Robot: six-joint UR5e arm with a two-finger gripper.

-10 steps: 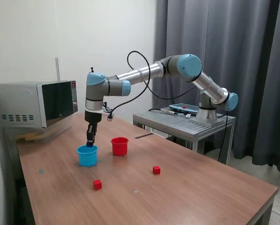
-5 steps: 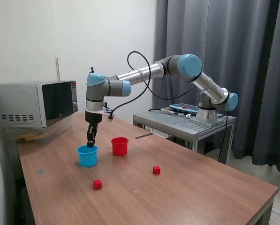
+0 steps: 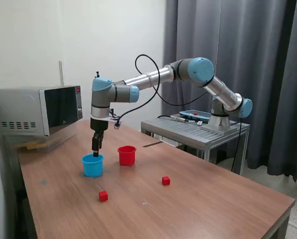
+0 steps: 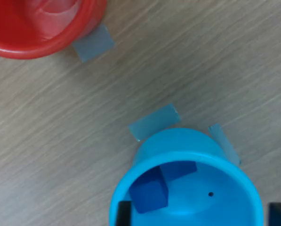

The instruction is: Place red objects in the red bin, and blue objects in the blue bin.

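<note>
My jaws point(image 3: 95, 150) hang open and empty just above the blue bin point(image 3: 92, 166); their tips straddle its rim in the wrist view. Two blue cubes point(image 4: 149, 194) already lie inside it, touching. The step now, I judge, is to rise straight up, clear of the rim so I don't tip the bin, then travel to a red cube point(image 3: 103, 196) on the counter point(image 3: 213, 199). The other red cube point(image 3: 165, 180) lies well apart. The red bin point(image 3: 127, 155) stands beside the blue.

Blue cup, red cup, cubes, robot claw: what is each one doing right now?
blue cup: upright, two blue cubes inside.
red cup: upright, looks empty.
red cubes: both loose on the table.
gripper: above the blue cup, open, holding nothing.
</note>
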